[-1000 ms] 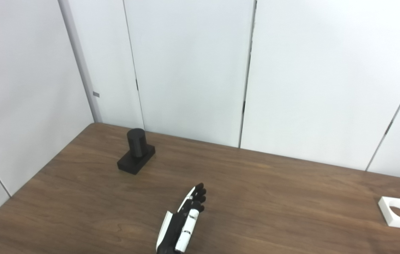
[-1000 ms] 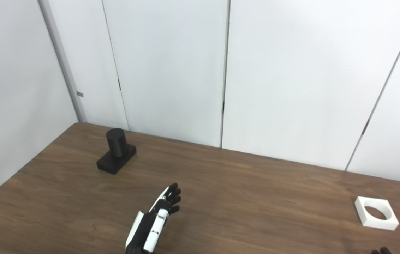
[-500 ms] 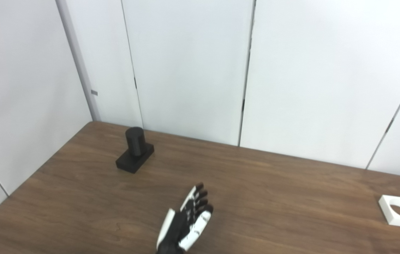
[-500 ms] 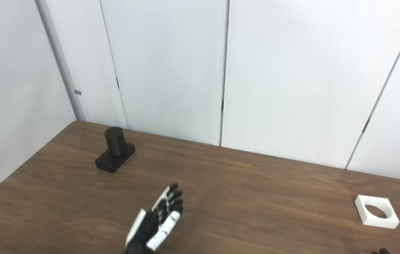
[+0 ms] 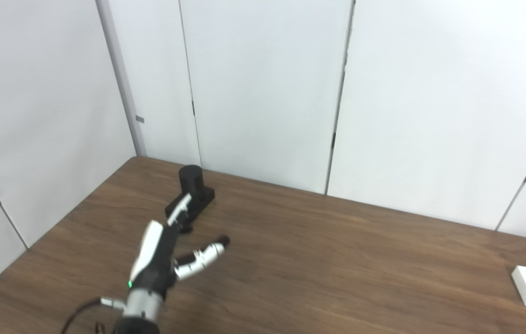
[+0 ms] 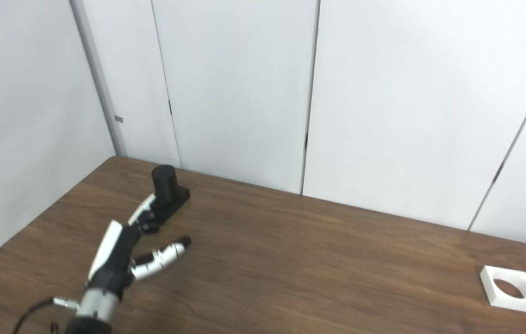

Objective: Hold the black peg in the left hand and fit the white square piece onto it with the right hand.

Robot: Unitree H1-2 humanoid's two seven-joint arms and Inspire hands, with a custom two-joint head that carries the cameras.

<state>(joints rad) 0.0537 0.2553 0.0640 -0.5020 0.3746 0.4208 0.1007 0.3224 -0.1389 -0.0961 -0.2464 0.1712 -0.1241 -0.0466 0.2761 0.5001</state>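
The black peg [image 5: 191, 178], a short cylinder on a black oblong base, stands upright near the table's far left corner; it also shows in the right eye view [image 6: 164, 182]. My left hand [image 5: 165, 248] is open, with its thumb spread to the right. It is just in front of the peg's base, and its fingers overlap the base in the picture; I cannot tell if they touch. The white square piece [image 6: 509, 295], with a round hole, lies flat at the far right of the table. My right hand is out of view.
The brown wooden table [image 5: 337, 260] is closed in by white wall panels [image 5: 267, 93] at the back and on the left. A cable runs from my left wrist [image 5: 81, 313] at the lower left.
My left hand has moved left and away from me, from the table's front middle to the peg's base, and its thumb has spread. The camera has shifted a little.
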